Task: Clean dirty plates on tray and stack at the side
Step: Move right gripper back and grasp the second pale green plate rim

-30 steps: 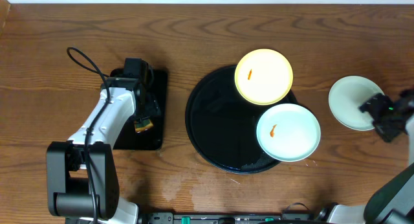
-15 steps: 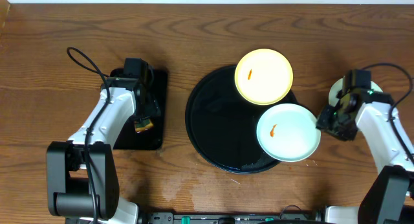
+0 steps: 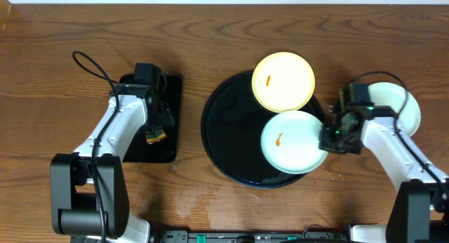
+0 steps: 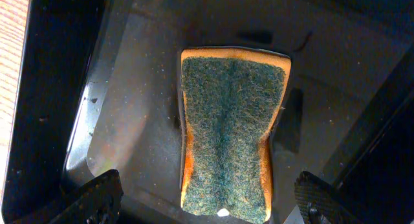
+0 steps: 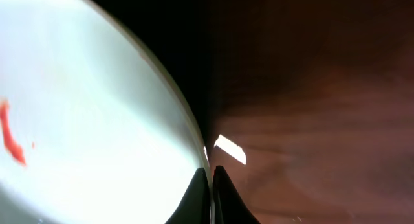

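Black fingertips of the right gripper [image 5: 208, 185] are pressing together to a thin seam against the edge of the nearer mint-blue plate [image 5: 84, 120]. Whether any rim is caught between them I cannot tell. That plate is lying on the right half of the round black tray [image 3: 228, 130], its right edge about at the tray's rim, and it is carrying a small orange smear [image 5: 11, 136]. The pale yellow plate [image 3: 283, 81], also smeared, is sitting just beyond it and overhanging the tray's far edge. The second mint-blue plate [image 3: 401, 106] is resting on the table [image 3: 210, 32] to the right, partly under the arm.

The plate is looking light, stiff and glossy, so it is probably going to slide under a nudge and chip if dropped. The raised rim is offering the best place to pinch.

Across the table, the left gripper [image 4: 211, 199] is hanging with its fingers spread either side of the sponge [image 4: 229, 133] in the rectangular tray [image 4: 123, 120].
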### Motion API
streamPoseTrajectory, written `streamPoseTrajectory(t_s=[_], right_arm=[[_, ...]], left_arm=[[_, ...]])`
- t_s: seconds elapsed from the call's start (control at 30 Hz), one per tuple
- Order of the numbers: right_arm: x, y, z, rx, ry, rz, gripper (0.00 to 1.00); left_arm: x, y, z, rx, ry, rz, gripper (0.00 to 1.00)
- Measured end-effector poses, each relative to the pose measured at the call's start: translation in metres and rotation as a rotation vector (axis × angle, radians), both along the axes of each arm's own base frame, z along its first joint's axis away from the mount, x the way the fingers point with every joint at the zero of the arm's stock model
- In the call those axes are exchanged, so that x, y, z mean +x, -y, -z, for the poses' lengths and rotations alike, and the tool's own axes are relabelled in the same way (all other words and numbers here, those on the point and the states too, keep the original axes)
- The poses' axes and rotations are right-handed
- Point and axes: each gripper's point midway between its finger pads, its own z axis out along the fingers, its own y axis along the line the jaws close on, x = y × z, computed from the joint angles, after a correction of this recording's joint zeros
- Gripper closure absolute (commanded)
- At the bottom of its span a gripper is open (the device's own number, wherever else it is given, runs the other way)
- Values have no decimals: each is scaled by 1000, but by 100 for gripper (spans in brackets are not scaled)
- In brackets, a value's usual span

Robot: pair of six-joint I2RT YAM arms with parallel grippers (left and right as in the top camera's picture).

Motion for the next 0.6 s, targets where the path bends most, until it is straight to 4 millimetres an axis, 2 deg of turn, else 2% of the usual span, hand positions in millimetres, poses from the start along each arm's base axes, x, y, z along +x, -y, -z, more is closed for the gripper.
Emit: streamPoseTrajectory(t_s=[0.17, 0.23, 0.37, 0.43, 0.6], right_arm=[[2, -35, -1, 17, 40, -175, 99], [21, -56, -4, 29, 148, -283, 99], [46, -74, -12, 33, 284, -382, 99], [51, -80, -14, 33, 314, -411, 77], [49, -79, -14, 34, 305, -403, 72]], left_arm=[[0, 0, 0, 0, 0, 0, 14], [0, 0, 0, 0, 0, 0, 14], [0, 0, 0, 0, 1, 0, 14], [0, 0, 0, 0, -1, 0, 14], [0, 0, 0, 0, 0, 0, 14]])
